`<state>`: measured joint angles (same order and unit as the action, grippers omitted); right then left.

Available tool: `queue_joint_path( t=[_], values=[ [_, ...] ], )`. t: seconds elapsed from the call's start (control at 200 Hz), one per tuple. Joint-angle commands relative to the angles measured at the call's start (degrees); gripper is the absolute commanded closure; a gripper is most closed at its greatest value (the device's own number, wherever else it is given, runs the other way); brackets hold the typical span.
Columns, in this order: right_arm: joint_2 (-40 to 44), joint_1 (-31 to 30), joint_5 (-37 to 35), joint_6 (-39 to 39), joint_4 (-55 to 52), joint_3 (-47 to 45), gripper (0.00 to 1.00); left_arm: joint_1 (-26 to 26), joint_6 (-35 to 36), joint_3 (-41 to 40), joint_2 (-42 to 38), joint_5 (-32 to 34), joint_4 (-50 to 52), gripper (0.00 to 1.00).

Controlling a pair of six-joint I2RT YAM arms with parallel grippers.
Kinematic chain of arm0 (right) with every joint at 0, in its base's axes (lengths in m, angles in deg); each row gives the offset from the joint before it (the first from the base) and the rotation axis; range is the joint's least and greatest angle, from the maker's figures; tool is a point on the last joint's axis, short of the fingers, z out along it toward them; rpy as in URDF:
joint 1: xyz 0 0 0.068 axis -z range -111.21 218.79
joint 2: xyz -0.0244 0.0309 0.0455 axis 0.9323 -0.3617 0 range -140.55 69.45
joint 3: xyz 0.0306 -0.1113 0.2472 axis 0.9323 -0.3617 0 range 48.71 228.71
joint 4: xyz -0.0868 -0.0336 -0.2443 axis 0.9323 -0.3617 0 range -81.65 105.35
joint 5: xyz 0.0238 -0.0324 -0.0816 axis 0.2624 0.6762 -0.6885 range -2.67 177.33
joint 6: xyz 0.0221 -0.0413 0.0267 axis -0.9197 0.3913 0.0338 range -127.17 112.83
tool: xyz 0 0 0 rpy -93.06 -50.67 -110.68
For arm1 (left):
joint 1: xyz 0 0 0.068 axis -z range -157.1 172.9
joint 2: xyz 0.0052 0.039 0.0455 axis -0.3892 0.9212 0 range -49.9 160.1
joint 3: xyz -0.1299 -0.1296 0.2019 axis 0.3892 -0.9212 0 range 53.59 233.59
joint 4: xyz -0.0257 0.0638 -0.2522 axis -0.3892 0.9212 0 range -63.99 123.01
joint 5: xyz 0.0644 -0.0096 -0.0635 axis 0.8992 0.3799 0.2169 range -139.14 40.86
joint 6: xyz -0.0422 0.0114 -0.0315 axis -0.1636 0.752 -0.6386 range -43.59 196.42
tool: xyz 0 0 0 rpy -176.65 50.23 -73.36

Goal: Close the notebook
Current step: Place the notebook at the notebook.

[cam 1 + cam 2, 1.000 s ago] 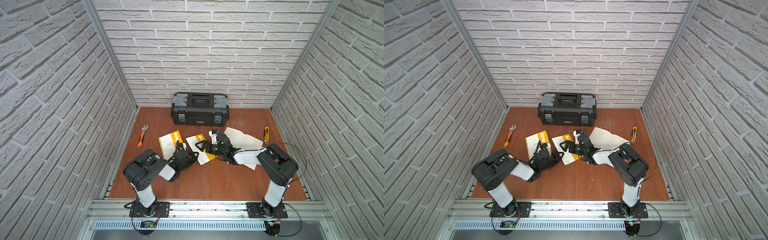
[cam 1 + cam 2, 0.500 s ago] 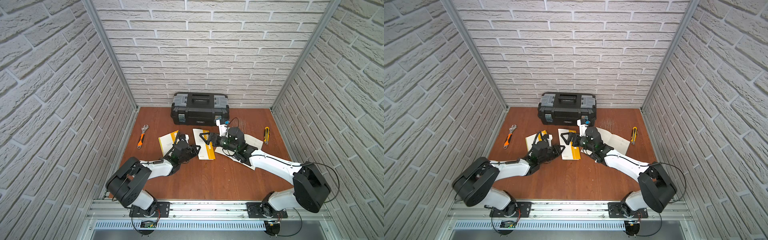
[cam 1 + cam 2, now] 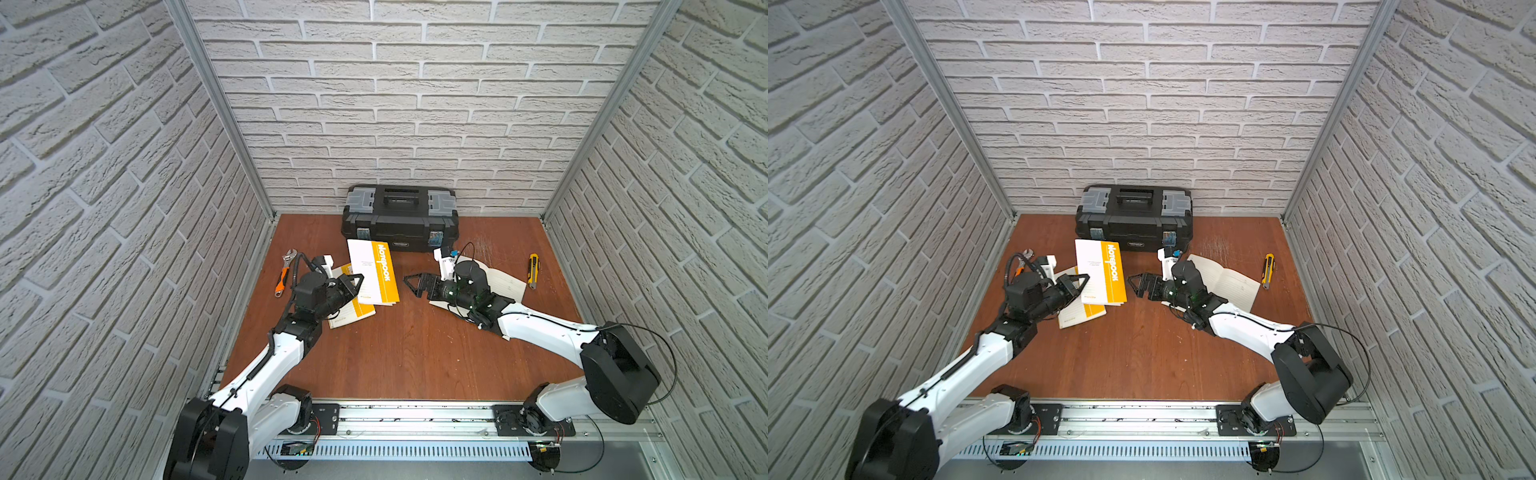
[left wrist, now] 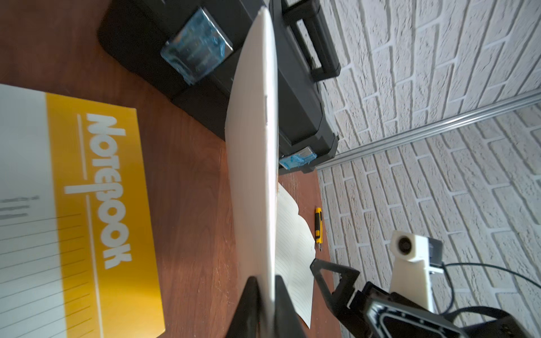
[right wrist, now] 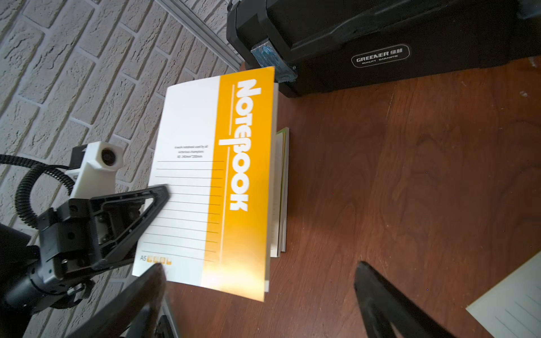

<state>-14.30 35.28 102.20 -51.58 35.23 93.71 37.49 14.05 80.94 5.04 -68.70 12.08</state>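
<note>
Three notebooks were on or above the wooden surface, and the step in hand, as I judged it, was carrying one closed notebook left to the other yellow one. The left gripper was pressed together on the free long edge of the yellow-and-white notebook. It pinched the whole notebook and held it up on a slant: pinched edge high on the left, spine edge low on the right.

That book was above the back half of the surface, left of centre. Its far end was just in front of the black toolbox, which stood against the back edge. Its long axis ran front to back, pointing at the toolbox. The yellow title band lay along the spine side, with the title starting at the toolbox end. A thin sheaf of pages showed only beside the spine, held up along with the cover.

A second yellow notebook lay flat toward the front-left, overlapped by the raised notebook in both top views. An open lined notebook lay right of centre beneath the right arm. The right gripper was near the spine side but apart from it, spread wide and empty.

The next move probably called for bringing the whole notebook left and lowering it onto the other yellow one, and only then letting go.
</note>
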Motion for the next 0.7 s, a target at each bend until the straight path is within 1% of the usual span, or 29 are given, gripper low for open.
queue_joint_path(
  t=[0.0, 0.1, 0.175, 0.405, 0.695],
  values=[
    [-1.13, 0.21, 1.73, -0.98, 4.15, 0.35, 0.00, -3.43, -0.60, -3.66, -3.18, -2.45, 2.12, 0.87],
    [-1.73, 0.21, 2.09, -1.29, 4.77, 0.53, 0.00, -6.45, -2.93, -6.51, -3.24, -5.10, -1.22, 0.87],
    [-1.93, 0.21, 2.52, -1.35, 4.84, 0.72, 0.00, -7.57, -3.81, -7.81, -3.17, -6.04, -3.49, 0.87],
    [-4.75, -0.39, 4.35, -2.81, 7.30, 2.25, 0.00, -9.78, -2.22, -8.28, -2.07, -7.33, -3.82, 0.88],
    [-11.78, -3.28, 6.64, -4.21, 10.50, 7.78, 0.00, -11.28, 1.36, -8.94, 1.01, -5.53, -5.39, 0.88]
  ],
)
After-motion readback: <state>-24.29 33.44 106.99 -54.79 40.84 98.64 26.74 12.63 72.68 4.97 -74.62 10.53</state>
